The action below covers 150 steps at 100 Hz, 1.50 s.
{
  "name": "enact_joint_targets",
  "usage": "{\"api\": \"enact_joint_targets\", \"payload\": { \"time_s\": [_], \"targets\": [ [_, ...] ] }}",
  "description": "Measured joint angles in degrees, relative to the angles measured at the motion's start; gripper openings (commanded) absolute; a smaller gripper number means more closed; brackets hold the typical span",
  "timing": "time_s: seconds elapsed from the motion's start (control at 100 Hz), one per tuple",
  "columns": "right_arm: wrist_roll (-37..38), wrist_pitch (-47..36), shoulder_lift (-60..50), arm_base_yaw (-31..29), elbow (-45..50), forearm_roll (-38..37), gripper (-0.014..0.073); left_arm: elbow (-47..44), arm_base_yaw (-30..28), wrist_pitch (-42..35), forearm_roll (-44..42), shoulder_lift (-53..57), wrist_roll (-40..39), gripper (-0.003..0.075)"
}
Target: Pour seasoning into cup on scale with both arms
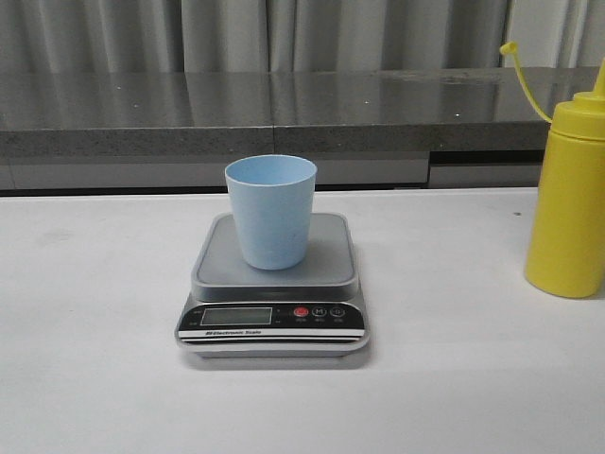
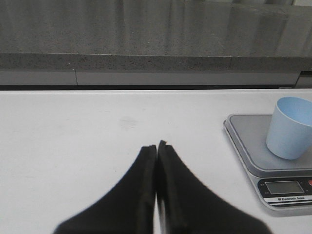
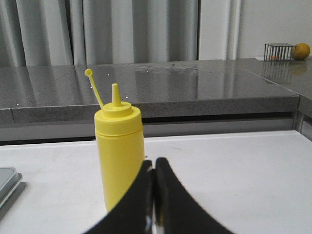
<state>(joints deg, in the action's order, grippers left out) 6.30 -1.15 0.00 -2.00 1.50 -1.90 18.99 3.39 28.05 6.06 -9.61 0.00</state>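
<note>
Front view: white table [image 1: 95, 312], matte and smooth, running back to a grey speckled stone counter [image 1: 142, 109] with pale pleated curtains [image 1: 227, 33] behind. Near the middle of the table, the scale [image 1: 274, 288], silver-grey platform with rounded corners, black front panel carrying a blank LCD, a red button and two round buttons. On the platform, upright and roughly centred, the cup [image 1: 271, 213], light blue, matte, tapered, without a handle. Well apart at the right edge, the seasoning [image 1: 570, 203], a tall yellow squeeze bottle standing upright on the table, partly cut off by the frame, cap strap curving up and away from its shoulder. Neither arm in sight here. Left wrist view: same white table and stone counter ahead; left gripper [image 2: 156, 146] hanging above bare table, black fingers pressed together tip to tip, nothing between them; scale [image 2: 253, 146] and cup [image 2: 289, 127] off to the side, apart from the fingers. Right wrist view: counter and curtains again, a small wire basket [image 3: 280, 51] and an orange round fruit [image 3: 302, 50] far back on the counter; right gripper [image 3: 154, 163] closed with fingers touching, holding nothing; seasoning [image 3: 119, 146] upright just beyond the fingertips, conical nozzle uncapped, strap sticking up; whether touching the bottle, cannot tell.
</note>
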Motion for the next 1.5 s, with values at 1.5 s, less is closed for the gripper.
{"api": "enact_joint_targets", "payload": {
  "time_s": [1.5],
  "targets": [
    [0.13,2.78,-0.56,-0.03,0.10,0.00,-0.0068,-2.38,0.00,-4.36,-1.63,0.00,0.00,-0.0020]
  ]
}}
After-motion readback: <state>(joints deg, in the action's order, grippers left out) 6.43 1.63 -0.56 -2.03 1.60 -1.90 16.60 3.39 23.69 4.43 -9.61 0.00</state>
